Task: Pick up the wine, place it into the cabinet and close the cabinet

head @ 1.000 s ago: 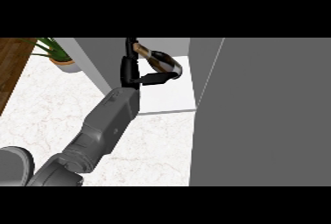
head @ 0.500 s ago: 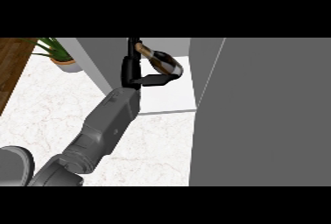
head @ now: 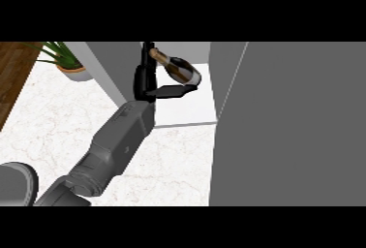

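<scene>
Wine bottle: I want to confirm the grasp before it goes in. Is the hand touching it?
Touching. The head view shows the left hand wrapped against the wine bottle, thumb under its base, with no gap.

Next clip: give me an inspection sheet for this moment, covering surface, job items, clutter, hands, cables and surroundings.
Surface: white marbled floor, bare where visible.
Job items: wine bottle tilted, held over the white cabinet shelf; cabinet open, its grey door swung out at the view's right.
Clutter: potted plant on the floor at the far left.
Hands: left hand reaches into the cabinet, fingers curled round the bottle; right hand not in view.
Cables: nothing seen.
Surroundings: brown wooden strip along the left edge; a grey rounded part at lower left, unclear what it is.
</scene>
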{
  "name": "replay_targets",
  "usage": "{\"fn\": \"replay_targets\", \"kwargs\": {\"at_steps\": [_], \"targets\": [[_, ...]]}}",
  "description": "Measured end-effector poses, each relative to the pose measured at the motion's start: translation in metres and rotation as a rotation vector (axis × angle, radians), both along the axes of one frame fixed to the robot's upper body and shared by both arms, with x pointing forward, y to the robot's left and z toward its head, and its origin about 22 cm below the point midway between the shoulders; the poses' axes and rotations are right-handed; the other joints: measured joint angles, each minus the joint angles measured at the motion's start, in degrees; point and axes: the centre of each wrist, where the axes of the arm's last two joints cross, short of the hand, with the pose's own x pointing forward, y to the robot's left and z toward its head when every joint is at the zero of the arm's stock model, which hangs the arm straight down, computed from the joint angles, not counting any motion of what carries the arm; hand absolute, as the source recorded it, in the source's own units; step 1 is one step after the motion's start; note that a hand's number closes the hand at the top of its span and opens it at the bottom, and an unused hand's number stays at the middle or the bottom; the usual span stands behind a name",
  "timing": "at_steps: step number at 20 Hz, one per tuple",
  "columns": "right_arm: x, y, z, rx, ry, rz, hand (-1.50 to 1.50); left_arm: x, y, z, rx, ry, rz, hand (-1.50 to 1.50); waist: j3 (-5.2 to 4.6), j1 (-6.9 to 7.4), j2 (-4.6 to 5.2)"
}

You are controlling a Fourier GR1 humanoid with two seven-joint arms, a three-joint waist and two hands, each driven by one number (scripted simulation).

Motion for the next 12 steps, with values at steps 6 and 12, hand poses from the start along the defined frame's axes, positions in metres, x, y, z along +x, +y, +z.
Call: {"fn": "replay_targets", "kwargs": {"at_steps": [6, 12], "targets": [[-0.001, 0.002, 0.002, 0.002, 0.000, -0.012, -1.50, -0.020, 0.002, -0.022, -0.026, 0.034, 0.002, -1.50, -0.04, 0.75, -0.38], [0.000, -0.005, 0.001, -0.014, -0.003, -0.051, -1.50, -0.058, -0.021, -0.034, -0.033, 0.059, -0.019, -1.50, -0.06, 2.38, -0.56]]}}
